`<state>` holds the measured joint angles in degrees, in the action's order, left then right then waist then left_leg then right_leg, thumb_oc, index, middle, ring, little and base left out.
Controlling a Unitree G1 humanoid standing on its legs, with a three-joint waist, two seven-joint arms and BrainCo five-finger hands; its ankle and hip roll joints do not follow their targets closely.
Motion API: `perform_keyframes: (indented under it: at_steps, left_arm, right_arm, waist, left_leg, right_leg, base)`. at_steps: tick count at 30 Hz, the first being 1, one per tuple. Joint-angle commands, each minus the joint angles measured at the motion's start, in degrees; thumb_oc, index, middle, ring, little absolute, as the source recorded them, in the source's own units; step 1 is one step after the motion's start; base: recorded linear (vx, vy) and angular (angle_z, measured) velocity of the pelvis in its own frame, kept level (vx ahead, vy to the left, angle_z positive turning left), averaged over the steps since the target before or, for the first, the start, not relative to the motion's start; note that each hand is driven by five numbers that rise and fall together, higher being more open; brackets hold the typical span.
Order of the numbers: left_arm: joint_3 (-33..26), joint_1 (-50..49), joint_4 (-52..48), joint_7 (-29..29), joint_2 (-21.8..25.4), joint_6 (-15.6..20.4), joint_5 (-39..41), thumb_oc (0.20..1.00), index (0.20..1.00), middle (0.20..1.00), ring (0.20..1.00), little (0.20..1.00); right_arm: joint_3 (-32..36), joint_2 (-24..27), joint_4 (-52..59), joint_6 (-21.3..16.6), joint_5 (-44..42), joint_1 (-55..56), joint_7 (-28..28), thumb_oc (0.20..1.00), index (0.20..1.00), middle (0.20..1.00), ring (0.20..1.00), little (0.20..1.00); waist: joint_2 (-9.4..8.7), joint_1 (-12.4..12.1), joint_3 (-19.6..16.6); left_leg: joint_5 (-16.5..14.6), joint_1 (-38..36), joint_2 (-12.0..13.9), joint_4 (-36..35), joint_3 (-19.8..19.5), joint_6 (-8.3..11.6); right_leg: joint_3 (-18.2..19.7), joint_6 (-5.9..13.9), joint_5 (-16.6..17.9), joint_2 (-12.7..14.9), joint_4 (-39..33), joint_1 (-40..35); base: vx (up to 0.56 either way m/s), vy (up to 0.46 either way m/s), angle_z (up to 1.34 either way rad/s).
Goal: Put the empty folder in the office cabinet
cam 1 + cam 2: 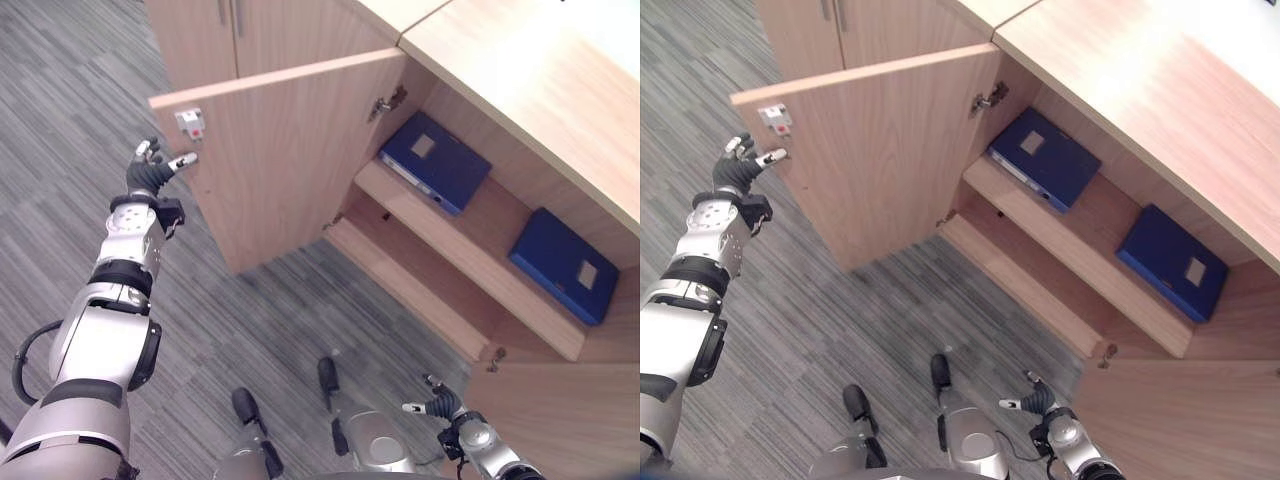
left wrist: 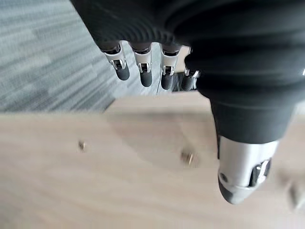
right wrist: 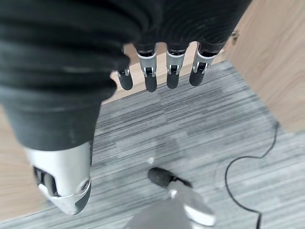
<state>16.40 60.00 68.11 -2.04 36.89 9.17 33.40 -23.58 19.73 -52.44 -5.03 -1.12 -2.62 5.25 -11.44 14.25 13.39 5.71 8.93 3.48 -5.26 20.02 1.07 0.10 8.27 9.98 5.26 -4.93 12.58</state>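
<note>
Now left hand (image 1: 150, 172), fingers relaxed, beside open cabinet door's (image 1: 290, 160) outer edge; right hand (image 1: 440, 405) relaxed, empty.

Left hand (image 1: 150, 172) raised, fingers straight; right hand (image 1: 441, 405) low, fingers relaxed, both empty.

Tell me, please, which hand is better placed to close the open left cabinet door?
Left. The left hand is open at the door's free edge, while the right hand hangs low over the floor, away from it.
</note>
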Motion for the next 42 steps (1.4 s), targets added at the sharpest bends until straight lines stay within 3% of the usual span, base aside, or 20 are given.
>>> perform_keyframes:
  at_steps: [1, 12, 20, 24, 27, 30, 36, 42]
  left_arm:
    - [1.48, 7.37, 2.32, 0.8, 1.98, 3.22, 0.7, 1.0, 1.0, 1.0, 1.0, 1.0]
    - [4.4, 7.64, 1.17, 2.46, -0.65, 3.39, -2.6, 1.0, 1.0, 1.0, 1.0, 1.0]
    - [8.6, 2.85, -3.59, 3.42, -4.72, 3.74, -8.74, 1.0, 1.0, 1.0, 1.0, 1.0]
    - [11.62, -9.35, -16.25, 3.56, -9.08, 4.55, -11.16, 1.0, 1.0, 1.0, 1.0, 1.0]
    - [12.35, -12.27, -18.85, 3.75, -9.84, 4.43, -11.68, 1.0, 1.0, 1.0, 1.0, 1.0]
    - [14.36, -22.85, -27.42, 6.04, -11.31, 3.88, -12.31, 1.0, 1.0, 1.0, 1.0, 1.0]
    - [14.48, -39.9, -41.68, 11.77, -10.1, 2.09, -9.94, 1.0, 1.0, 1.0, 1.0, 1.0]
    - [14.23, -45.8, -47.36, 15.06, -8.44, 0.76, -9.88, 1.0, 1.0, 1.0, 1.0, 1.0]
  right_arm:
    - [-1.34, 1.26, -2.45, -1.6, -1.97, -0.78, 1.15, 1.0, 1.0, 1.0, 1.0, 1.0]
    - [-1.8, 1.37, -3.99, -1.5, -0.78, 0.32, 0.99, 1.0, 1.0, 1.0, 1.0, 1.0]
    - [-2.19, 1.54, -3.76, -1.3, 0.97, -0.01, 1.2, 1.0, 1.0, 1.0, 1.0, 1.0]
    - [-1.22, 0.97, -2.84, -0.71, 1.49, -0.18, 1.6, 1.0, 1.0, 1.0, 1.0, 1.0]
    - [-0.88, 0.86, -2.91, -0.45, 1.73, -0.22, 1.63, 1.0, 1.0, 1.0, 1.0, 1.0]
    - [1.22, 0.43, -3.27, 0.36, 1.99, 0.22, 1.41, 1.0, 1.0, 1.0, 1.0, 1.0]
    - [6.14, -0.35, -5.32, 1.65, 1.77, 2.81, 0.71, 1.0, 1.0, 1.0, 1.0, 1.0]
    - [7.31, -1.6, -7.8, 2.46, 2.21, 2.35, 0.36, 1.0, 1.0, 1.0, 1.0, 1.0]
  waist:
    - [0.87, -0.61, 0.34]
    - [1.38, -0.73, 0.58]
    - [2.41, -2.16, 0.73]
    - [4.1, -4.87, 1.54]
    - [4.61, -5.45, 1.6]
    - [6.08, -7.22, 1.03]
    - [8.58, -9.04, -2.38]
    - [9.84, -9.62, -3.95]
  left_leg:
    - [-4.19, -2.4, 3.46, 1.38, -2.31, 4.21]
    - [-3.91, -0.56, 3.07, 0.91, -3.79, 4.3]
    - [-4.27, -1.41, 2.66, 0.81, -4.73, 4.08]
    - [-4.53, -2.72, 1.97, 1.14, -6.1, 3.61]
    - [-4.69, -3.18, 1.85, 1.23, -6.48, 3.53]
    - [-5.3, -4.86, 1.27, 1.34, -7.26, 3.22]
    - [-6.73, -8.62, -0.19, 1.0, -8.65, 2.6]
    - [-7.18, -10.69, -0.81, 0.71, -8.07, 1.98]
  right_leg:
    - [-0.42, 6.61, 0.5, 3.16, 3.04, 2.64]
    - [-1.37, 6.66, 0.83, 3.97, 2.59, 4.07]
    - [-2.44, 6.53, -0.17, 4.32, 2.77, 3.0]
    - [-3.69, 6.07, -1.54, 5.2, 3.55, 1.06]
    - [-3.88, 5.96, -1.8, 5.45, 3.64, 0.33]
    - [-4.9, 5.6, -2.81, 6.27, 3.95, -1.97]
    - [-6.6, 5.16, -4.24, 7.3, 3.75, -6.93]
    - [-8.1, 5.18, -5.24, 7.56, 6.08, -8.24]
  base:
    - [0.0, 0.0, 0.0]
    - [0.0, 0.0, 0.04]
    - [0.01, -0.003, 0.06]
    - [0.0, -0.01, 0.16]
    - [0.01, 0.005, 0.13]
    - [0.03, 0.009, 0.18]
    - [0.04, 0.032, 0.19]
    - [0.0, 0.04, 0.09]
